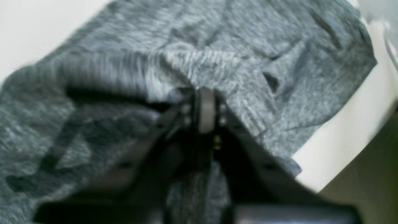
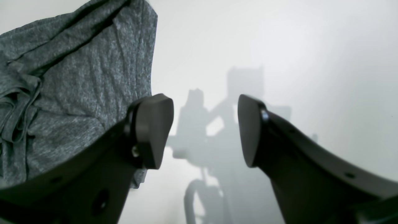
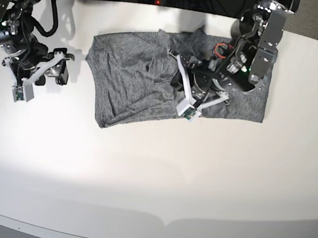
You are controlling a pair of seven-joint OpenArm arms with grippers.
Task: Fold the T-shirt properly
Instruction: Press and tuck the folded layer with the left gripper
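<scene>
We read this as the first grasp: left end effector pinched tight on a ridge of the T-shirt, mid-cloth. Right end effector hangs wide apart over bare table, beside the shirt's edge. Next we expect the pinch to open soon and let the cloth go.

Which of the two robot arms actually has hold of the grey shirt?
The left arm, on the right in the base view: its fingers are shut on a bunch of the heather-grey knit T-shirt. The right arm's fingers stand open over bare white table.

L gripper jaws pinched together; R gripper jaws wide apart.
</scene>
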